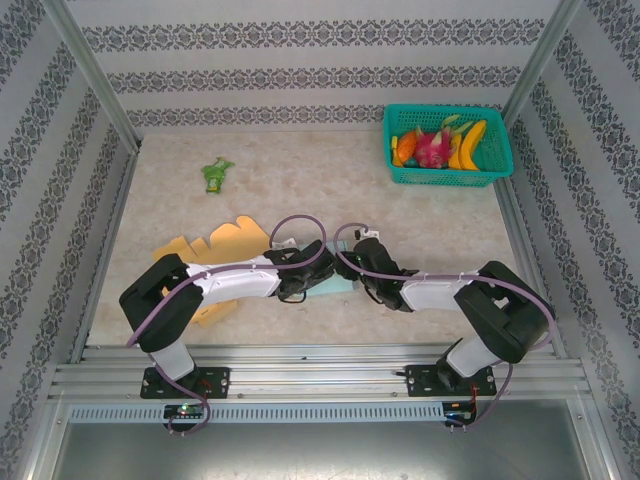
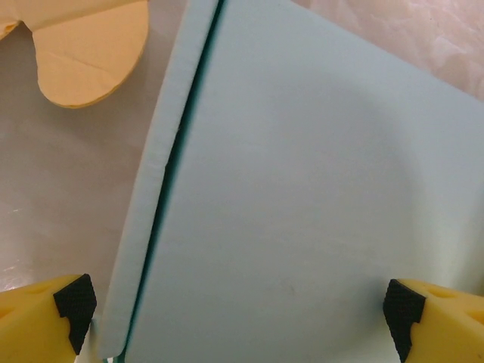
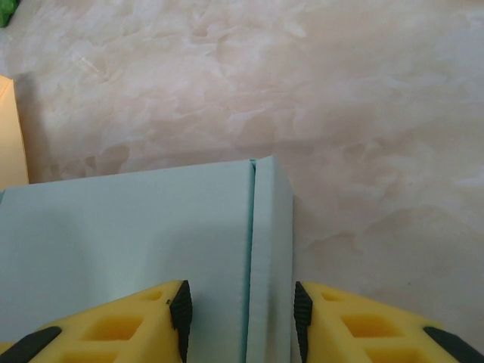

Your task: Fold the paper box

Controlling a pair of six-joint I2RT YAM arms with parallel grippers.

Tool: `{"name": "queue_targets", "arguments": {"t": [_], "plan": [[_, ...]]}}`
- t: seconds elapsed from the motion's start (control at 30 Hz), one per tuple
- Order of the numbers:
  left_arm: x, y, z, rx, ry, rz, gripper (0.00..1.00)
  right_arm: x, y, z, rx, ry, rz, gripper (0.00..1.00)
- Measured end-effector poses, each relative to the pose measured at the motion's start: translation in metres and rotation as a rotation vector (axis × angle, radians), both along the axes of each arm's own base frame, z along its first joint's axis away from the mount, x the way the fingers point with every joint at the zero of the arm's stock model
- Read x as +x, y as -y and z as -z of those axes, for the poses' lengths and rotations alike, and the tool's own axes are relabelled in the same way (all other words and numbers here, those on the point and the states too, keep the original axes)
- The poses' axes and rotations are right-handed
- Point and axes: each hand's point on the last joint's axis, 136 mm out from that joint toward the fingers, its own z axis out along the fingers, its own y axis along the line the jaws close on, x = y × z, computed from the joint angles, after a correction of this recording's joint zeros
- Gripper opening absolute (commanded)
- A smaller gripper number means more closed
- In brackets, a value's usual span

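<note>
**Both arms meet over the flat box at the near middle of the bench**

The paper box [image 1: 338,287], pale blue-green and lying flat, sits on the bench [image 1: 300,190] close to the near edge, between the two wrists that converge on it. Just to its left lies a sheet of orange card [image 1: 235,238] with scalloped tabs, partly under the left arm.

The left gripper [image 2: 237,306] hangs over the box's broad top panel with its jaws spread wide. The panel runs on past the right pad, so nothing is pinched. Along the panel's left side a long straight edge shows, with a dark seam between it and a narrow strip of the same card. Bare bench lies beyond that strip, and one rounded orange tab is at the far left.

The right gripper [image 3: 241,314] stands astride the box's right edge with its jaws at a middling gap. Between them are a fold line and a narrow side strip. The right pad sits just beside the strip's outer edge (whether it presses on the card I cannot tell).

To the right of that edge, and beyond the box's far edge, the marbled bench is bare. Well apart from the box are a small green packet [image 1: 216,175] at far left and a teal basket [image 1: 447,180] of fruit in the far right corner.
</note>
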Motion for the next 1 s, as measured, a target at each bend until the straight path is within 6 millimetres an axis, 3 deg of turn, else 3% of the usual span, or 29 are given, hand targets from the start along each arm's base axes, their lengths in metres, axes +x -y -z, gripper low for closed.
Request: {"name": "queue_targets", "arguments": {"t": [1.0], "plan": [[-0.022, -0.005, 0.002, -0.066, -0.106, -0.059, 1.0, -0.004, -0.003, 0.0, 0.005, 0.023, 0.034, 0.41]]}}
